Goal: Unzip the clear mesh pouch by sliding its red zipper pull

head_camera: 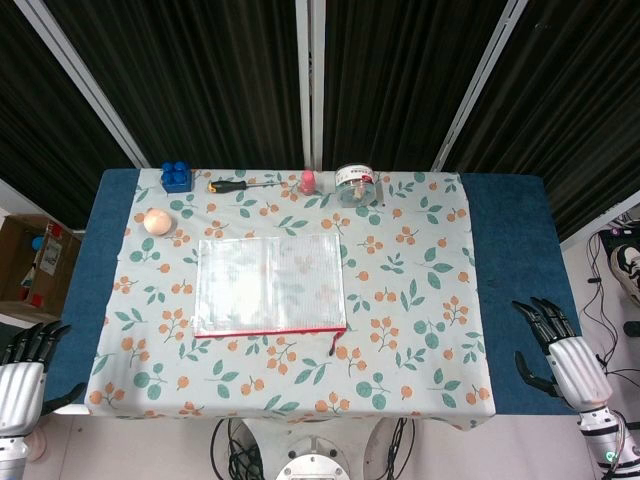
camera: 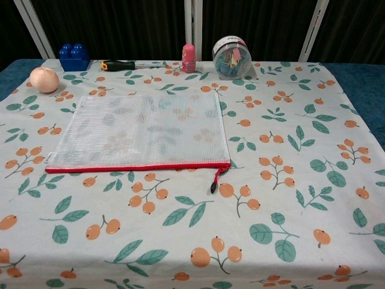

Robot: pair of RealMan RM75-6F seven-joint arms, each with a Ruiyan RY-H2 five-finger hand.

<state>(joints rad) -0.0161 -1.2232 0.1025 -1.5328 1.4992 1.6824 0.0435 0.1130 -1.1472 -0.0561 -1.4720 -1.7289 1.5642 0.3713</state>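
Observation:
The clear mesh pouch (head_camera: 270, 282) (camera: 142, 129) lies flat on the floral cloth, its red zipper edge toward the front. The zipper looks closed, with the red pull (head_camera: 334, 345) (camera: 216, 179) hanging off the front right corner. My left hand (head_camera: 22, 373) is at the table's front left corner, off the cloth, fingers apart and holding nothing. My right hand (head_camera: 558, 350) is at the front right edge above the blue surface, fingers spread and empty. Both hands are far from the pouch. The chest view shows neither hand.
Along the back stand a blue block (head_camera: 176, 177) (camera: 74, 57), a screwdriver (head_camera: 240, 184) (camera: 123, 64), a small pink bottle (head_camera: 308, 182) (camera: 189, 58) and a clear jar of clips (head_camera: 357, 184) (camera: 231, 58). A peach-coloured ball (head_camera: 157, 222) (camera: 44, 79) sits back left.

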